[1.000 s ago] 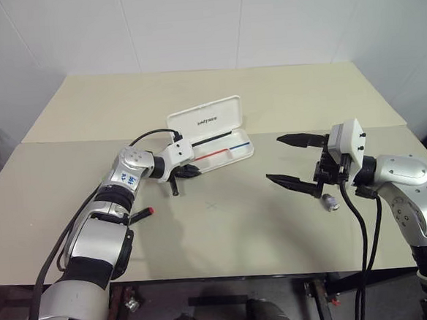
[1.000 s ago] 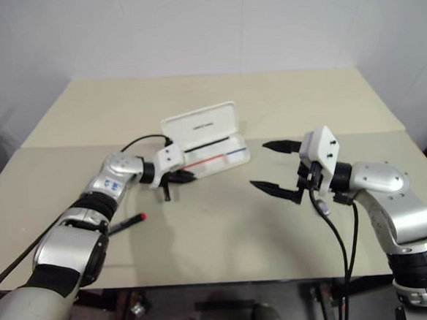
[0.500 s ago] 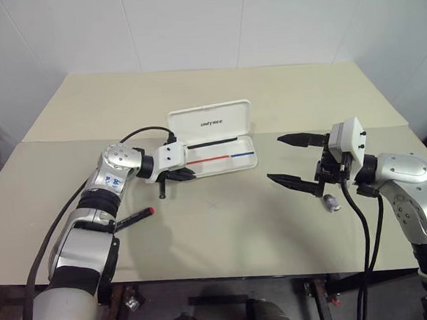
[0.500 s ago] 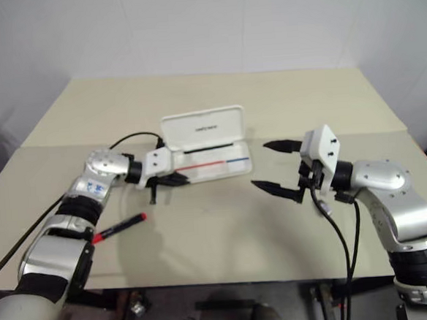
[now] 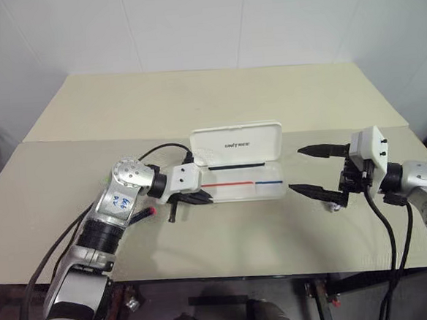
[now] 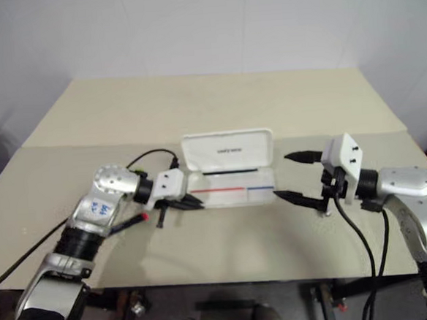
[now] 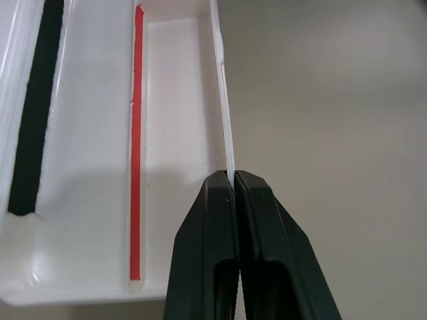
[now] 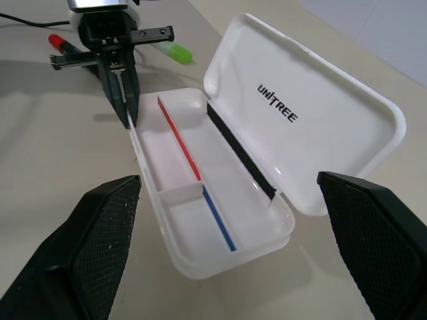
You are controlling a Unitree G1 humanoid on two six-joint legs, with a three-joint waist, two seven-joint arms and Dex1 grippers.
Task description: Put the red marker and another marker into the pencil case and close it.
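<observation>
Our left pincer pinches the open pencil case by its front wall mid-worktop — we're about to release that grip — right pincer gaping, markers unpacked.

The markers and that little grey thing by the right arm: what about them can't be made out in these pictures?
- Red marker: in the eye views the left arm covers most of its barrel; in the right wrist view the left tool hides all but the red end.
- Green marker: the left tool's body hides part of it.
- Grey object: too small, behind the right tool.
</observation>
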